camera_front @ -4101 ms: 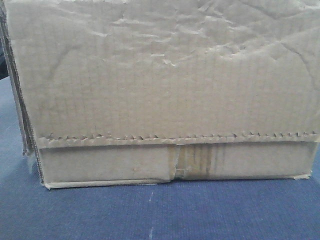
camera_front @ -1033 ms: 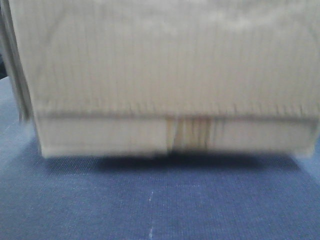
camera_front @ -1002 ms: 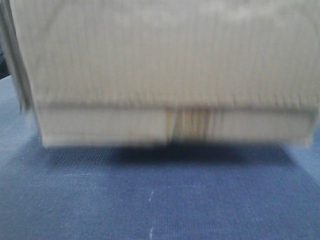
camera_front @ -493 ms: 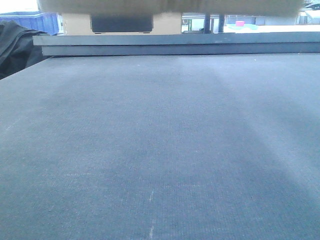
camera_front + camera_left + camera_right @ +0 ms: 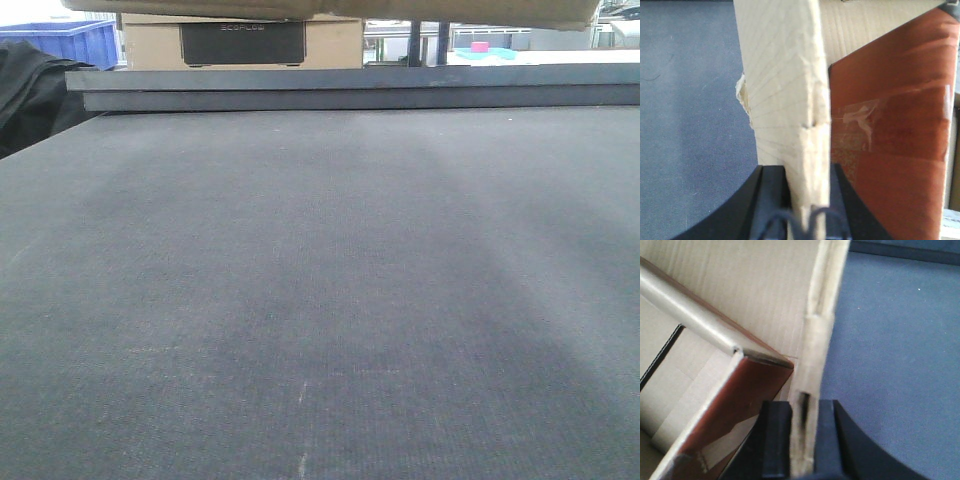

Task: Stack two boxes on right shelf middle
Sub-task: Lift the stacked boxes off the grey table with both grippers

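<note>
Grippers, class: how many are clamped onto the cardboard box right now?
2. The left gripper pinches one wall of the box; the right gripper pinches another wall edge. Neither is hidden.

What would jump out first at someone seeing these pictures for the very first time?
The cardboard box hangs at the very top of the front view, above the grey table. In the wrist views the left gripper and the right gripper each pinch one of its walls, and a reddish-brown panel sits inside it.
</note>
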